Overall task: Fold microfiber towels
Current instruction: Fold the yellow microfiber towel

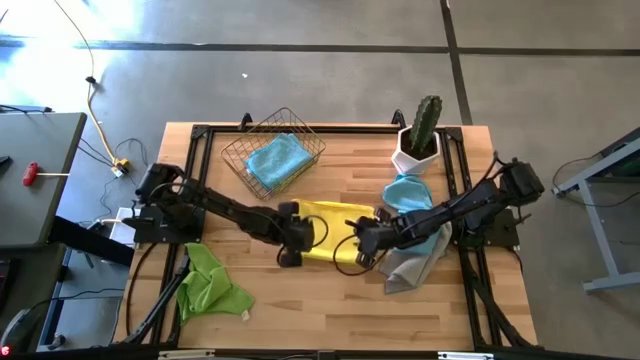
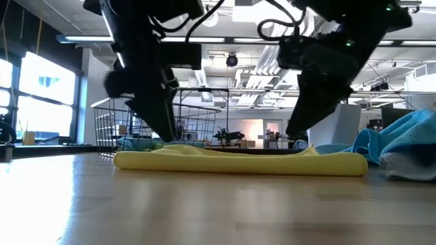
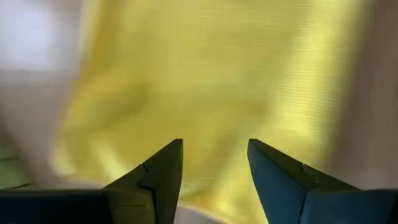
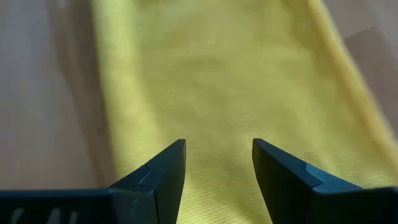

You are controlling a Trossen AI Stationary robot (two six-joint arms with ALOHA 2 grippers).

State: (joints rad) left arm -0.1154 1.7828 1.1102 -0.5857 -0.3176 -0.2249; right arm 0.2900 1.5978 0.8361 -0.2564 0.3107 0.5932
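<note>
- Left gripper (image 3: 214, 165): fingers parted, nothing between them, poised over the left part of the yellow towel (image 1: 330, 228) at mid-surface.
- Right gripper (image 4: 217, 165): fingers likewise parted and empty, above the towel's right part; the two grippers face one another across it.
- Yellow towel: lies flat and low on the wooden surface (image 1: 330, 310), apparently doubled over once; its near edge looks rounded like a fold in the low view.
- Step in hand, judged: a fold just laid down, or the next pinch being lined up. To do it well, both grippers should take matching corners, lift evenly, and bring edge onto edge without dragging the lower layer.
- Blue and grey towels (image 1: 415, 235): heaped beside the right arm.
- Green towel (image 1: 208, 285): crumpled near the front left.
- Wire basket (image 1: 272, 155): rear, holding a blue towel (image 1: 276, 160).
- Potted cactus (image 1: 420, 135): rear right.
</note>
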